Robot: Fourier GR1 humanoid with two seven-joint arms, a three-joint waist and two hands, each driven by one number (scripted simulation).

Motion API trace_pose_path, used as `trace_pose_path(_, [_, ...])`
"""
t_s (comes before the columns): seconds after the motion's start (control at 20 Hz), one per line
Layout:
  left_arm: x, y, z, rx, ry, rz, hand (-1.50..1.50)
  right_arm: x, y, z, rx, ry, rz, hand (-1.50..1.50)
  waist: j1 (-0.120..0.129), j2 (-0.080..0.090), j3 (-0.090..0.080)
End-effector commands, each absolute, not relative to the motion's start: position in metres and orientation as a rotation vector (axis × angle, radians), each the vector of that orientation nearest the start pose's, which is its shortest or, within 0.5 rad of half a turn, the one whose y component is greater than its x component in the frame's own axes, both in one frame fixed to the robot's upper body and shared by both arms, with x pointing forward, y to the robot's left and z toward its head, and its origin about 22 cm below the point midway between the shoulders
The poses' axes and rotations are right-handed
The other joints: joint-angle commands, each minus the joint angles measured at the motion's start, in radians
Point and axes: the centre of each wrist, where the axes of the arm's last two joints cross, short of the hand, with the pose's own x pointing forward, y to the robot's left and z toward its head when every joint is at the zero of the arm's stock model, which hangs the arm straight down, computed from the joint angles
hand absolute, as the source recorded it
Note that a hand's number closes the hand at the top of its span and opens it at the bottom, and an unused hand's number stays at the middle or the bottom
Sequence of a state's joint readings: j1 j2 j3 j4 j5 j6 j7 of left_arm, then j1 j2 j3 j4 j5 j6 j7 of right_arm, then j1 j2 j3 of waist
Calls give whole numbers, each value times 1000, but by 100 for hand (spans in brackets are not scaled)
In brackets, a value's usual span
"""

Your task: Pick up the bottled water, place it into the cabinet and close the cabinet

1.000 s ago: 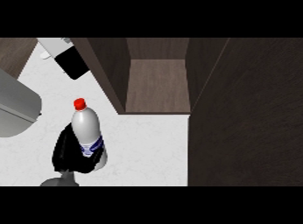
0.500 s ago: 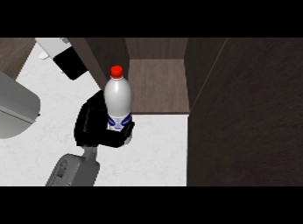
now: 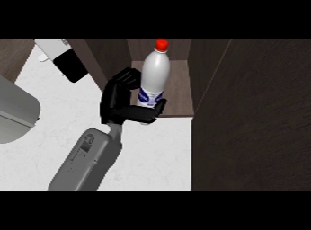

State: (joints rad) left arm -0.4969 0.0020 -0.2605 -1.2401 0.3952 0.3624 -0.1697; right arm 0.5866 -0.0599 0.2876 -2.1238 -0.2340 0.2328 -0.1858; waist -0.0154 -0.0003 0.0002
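Observation:
The water bottle (image 3: pixel 153 72) is white with a red cap (image 3: pixel 162 43) and a blue label. It stands upright in my left hand (image 3: pixel 122 108), whose fingers and thumb curl round its lower part. The bottle is at the front of the open cabinet (image 3: pixel 178 90), over its wooden floor; I cannot tell whether it touches it. The cabinet door (image 3: pixel 264 112) stands open as a wide dark panel at the right. My grey forearm (image 3: pixel 85 161) comes in from the lower left. My right hand does not show.
A large grey rounded appliance (image 3: pixel 6 108) fills the left edge. A black and white object (image 3: pixel 68 65) lies at the back left on the white counter (image 3: pixel 151 152). The cabinet's dark left wall (image 3: pixel 108 58) stands just behind my fingers.
My left hand has carried the bottle up and to the right, from over the counter to the cabinet's opening. More of the forearm shows now.

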Motion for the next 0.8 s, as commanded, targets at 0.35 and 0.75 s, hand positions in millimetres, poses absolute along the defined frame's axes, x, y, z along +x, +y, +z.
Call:
trace_pose_path(0.35, [387, 62, 87, -46, -1765, 73, 150, 112, -218, 37, 434, -1776, -37, -150, -12, 3, 0])
trace_pose_path(0.75, [427, 72, 80, 125, -1724, 47, 150, 107, -216, 40, 477, -1769, -20, -150, -30, 11, 0])
